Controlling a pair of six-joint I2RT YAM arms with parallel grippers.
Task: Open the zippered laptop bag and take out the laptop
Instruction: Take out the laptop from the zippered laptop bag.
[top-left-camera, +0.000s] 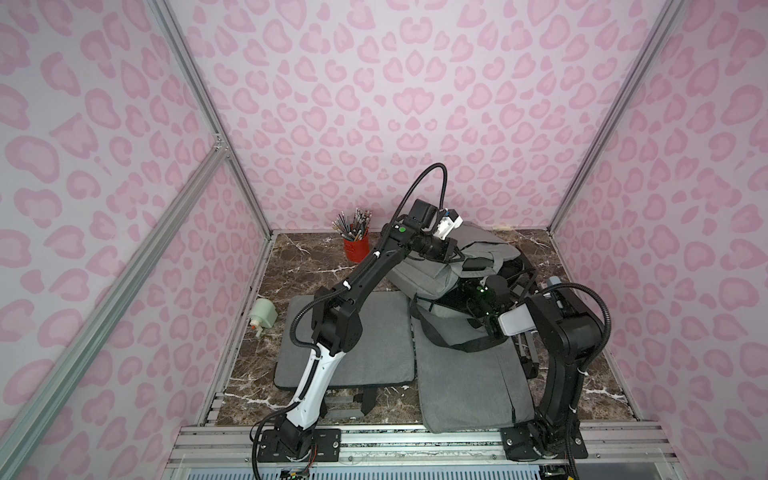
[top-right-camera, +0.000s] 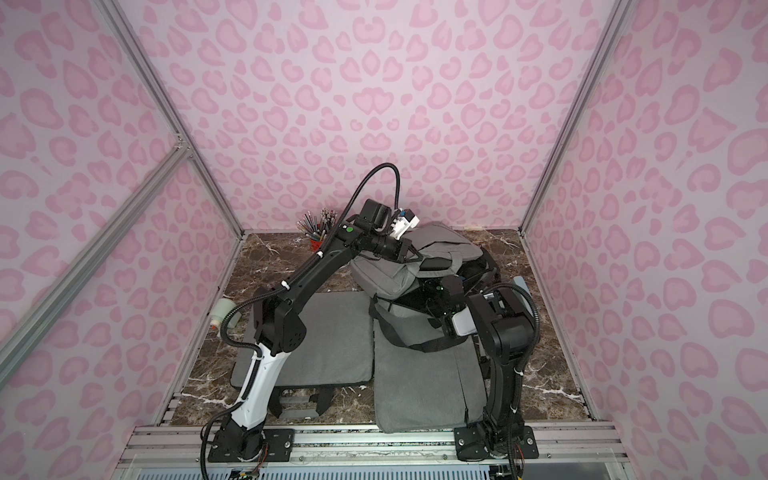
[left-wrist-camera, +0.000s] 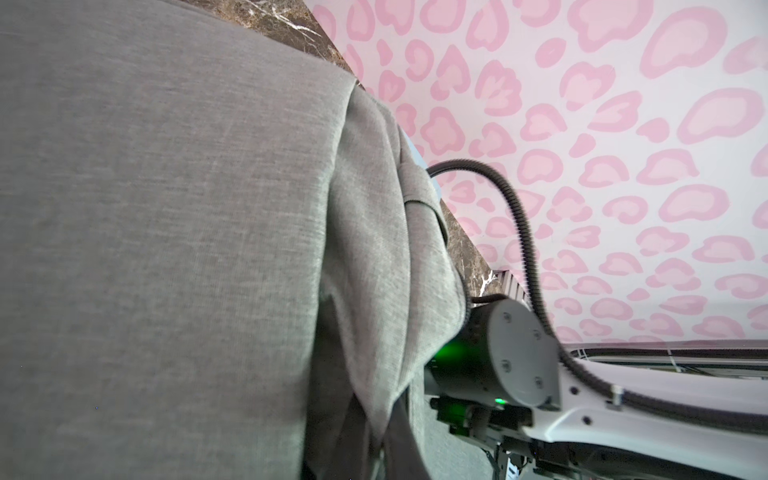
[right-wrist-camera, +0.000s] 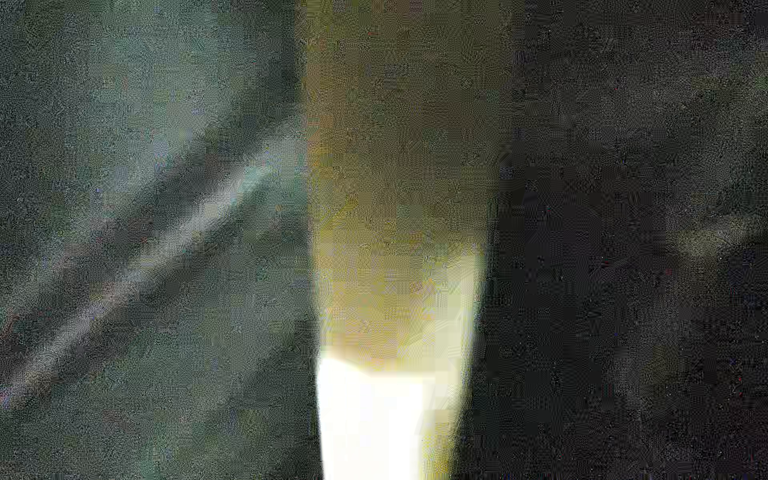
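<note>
My left pincer (top-left-camera: 459, 254) is clamped on the grey laptop bag's (top-left-camera: 446, 253) upper flap, holding it up; my right pincer (top-left-camera: 478, 296) is buried in the opening—its state I cannot tell. The laptop is hidden inside, so I'd keep the flap high and move slowly.

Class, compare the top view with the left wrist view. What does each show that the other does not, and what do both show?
Only the top view shows the red pencil cup, the pale green bottle, the flat grey pad and the left arm.

Only the left wrist view shows the fabric's weave and a fold up close.

Both show the grey bag, the marble table, the right arm and the pink spotted wall.
</note>
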